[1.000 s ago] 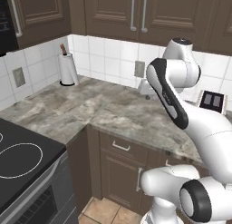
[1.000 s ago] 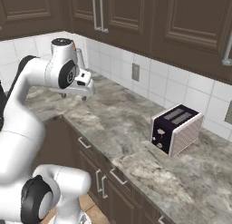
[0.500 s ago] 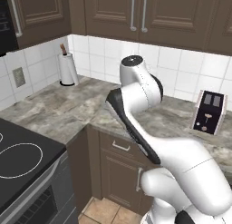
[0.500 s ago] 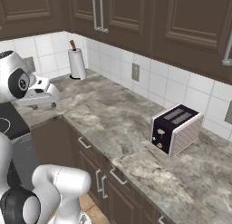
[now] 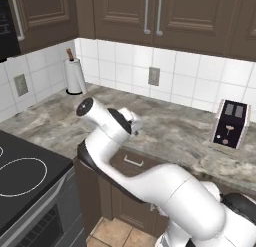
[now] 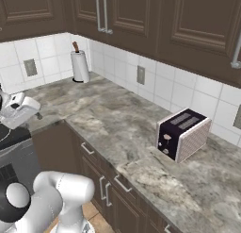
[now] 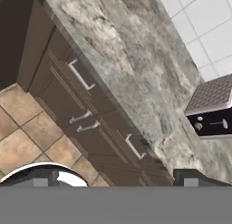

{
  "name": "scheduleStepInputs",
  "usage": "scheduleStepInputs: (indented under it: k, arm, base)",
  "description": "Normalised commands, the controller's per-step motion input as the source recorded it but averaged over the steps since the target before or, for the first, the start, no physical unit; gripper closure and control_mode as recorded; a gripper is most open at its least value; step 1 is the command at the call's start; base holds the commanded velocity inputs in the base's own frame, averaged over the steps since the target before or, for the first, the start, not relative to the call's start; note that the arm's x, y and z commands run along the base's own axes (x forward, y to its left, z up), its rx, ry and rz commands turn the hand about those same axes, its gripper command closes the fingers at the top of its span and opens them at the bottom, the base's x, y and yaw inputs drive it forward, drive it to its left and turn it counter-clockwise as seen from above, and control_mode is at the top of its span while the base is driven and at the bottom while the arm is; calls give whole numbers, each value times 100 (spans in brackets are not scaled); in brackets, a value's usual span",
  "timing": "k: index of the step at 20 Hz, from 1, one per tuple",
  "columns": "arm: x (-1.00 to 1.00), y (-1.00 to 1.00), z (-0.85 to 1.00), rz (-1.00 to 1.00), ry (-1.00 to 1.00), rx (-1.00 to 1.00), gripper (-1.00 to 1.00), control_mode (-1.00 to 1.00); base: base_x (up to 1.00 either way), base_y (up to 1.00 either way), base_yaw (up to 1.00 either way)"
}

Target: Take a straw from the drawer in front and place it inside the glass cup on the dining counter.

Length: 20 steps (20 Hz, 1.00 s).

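Kitchen wall counter (image 6: 117, 128) of veined grey marble, backed by white tile, with dark brown cabinets above and below. A black-fronted toaster (image 6: 182, 133) stands on it, and a paper-towel roll (image 6: 80, 66) sits in the far corner beside the stove top (image 5: 25, 173).

My end effector (image 6: 36, 115) hangs at the left edge of the right base view, just off the counter's front edge and above the stove side. Its jaws are too small to judge there; I take them to be fully apart, with nothing between them.

The drawer (image 7: 81, 75) lies below the counter edge, closed, its short silver bar handle (image 7: 80, 75) running level along the front. In the hand view it sits ahead of and below my fingertips, well apart from them. A second handled drawer front (image 7: 134, 147) lies further along towards the toaster; which of the two holds the straw I cannot tell.

The coming move turns on this: I must descend and close in on the handle, jaws set across its long axis.
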Motion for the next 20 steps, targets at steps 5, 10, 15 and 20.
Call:
scheduleStepInputs:
  k: [5,10,15,20]
  arm:
    - [9,10,-39,0,1,-30,-100,-100]
    - [8,0,-39,0,0,-18,-100,-100]
    - [5,0,-56,0,0,-10,-100,-100]
    - [2,-20,-61,0,-1,-7,-100,-100]
  base:
    - [0,0,0]
    - [0,0,0]
    - [0,0,0]
    - [0,0,0]
